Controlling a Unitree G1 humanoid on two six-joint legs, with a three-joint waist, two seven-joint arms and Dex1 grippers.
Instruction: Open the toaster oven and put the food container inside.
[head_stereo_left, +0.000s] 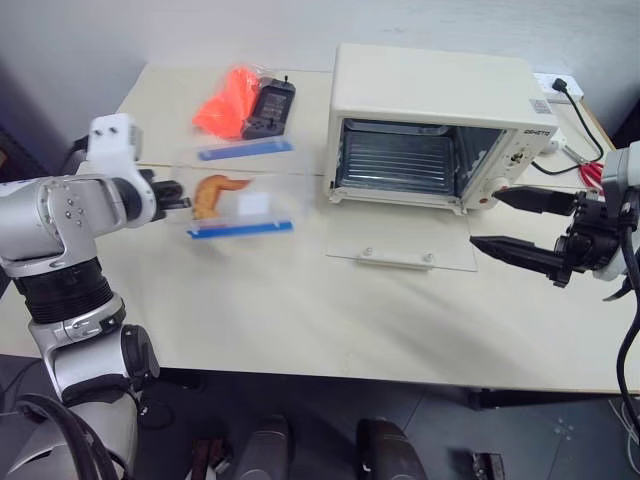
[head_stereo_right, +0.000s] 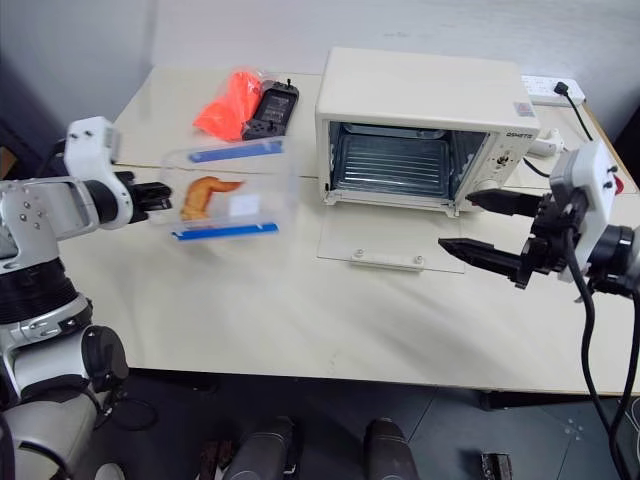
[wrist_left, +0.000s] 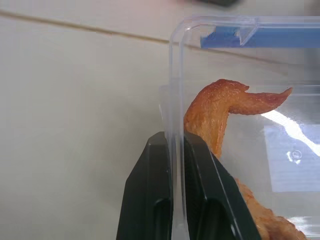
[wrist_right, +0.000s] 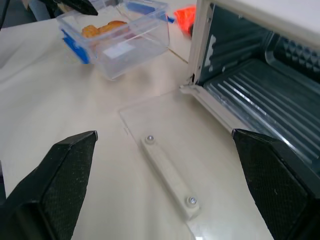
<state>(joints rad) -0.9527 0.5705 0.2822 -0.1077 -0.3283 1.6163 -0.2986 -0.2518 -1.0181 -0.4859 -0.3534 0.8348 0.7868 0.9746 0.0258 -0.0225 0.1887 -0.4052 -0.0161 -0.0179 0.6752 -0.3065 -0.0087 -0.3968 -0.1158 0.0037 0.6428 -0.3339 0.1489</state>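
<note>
- One toaster oven (head_stereo_left: 435, 125) is sitting at the far side of the table (head_stereo_left: 300, 320), its glass door (head_stereo_left: 400, 243) lying fully open and flat on the tabletop, with one cream bar handle (wrist_right: 167, 172) fixed by two screws.
- One wire rack (head_stereo_left: 395, 160) is showing inside the oven cavity.
- One food container (head_stereo_right: 228, 197) is sitting left of the oven, close beside it; it appears to be tilting slightly off the table, though that is hard to judge.
- Two blue clip bars (head_stereo_left: 245, 149) are running along its long sides, and one orange piece of food (wrist_left: 220, 110) is showing through the clear wall.
- The left gripper (wrist_left: 176, 150) is pinching the container's near end wall, one finger inside and one outside.
- The right gripper (head_stereo_left: 520, 222) is hovering in front of the oven's right end, its two fingers spread wide and holding nothing.
- One orange bag (head_stereo_left: 225, 100) and one black device (head_stereo_left: 268, 108) are lying behind the container.
</note>
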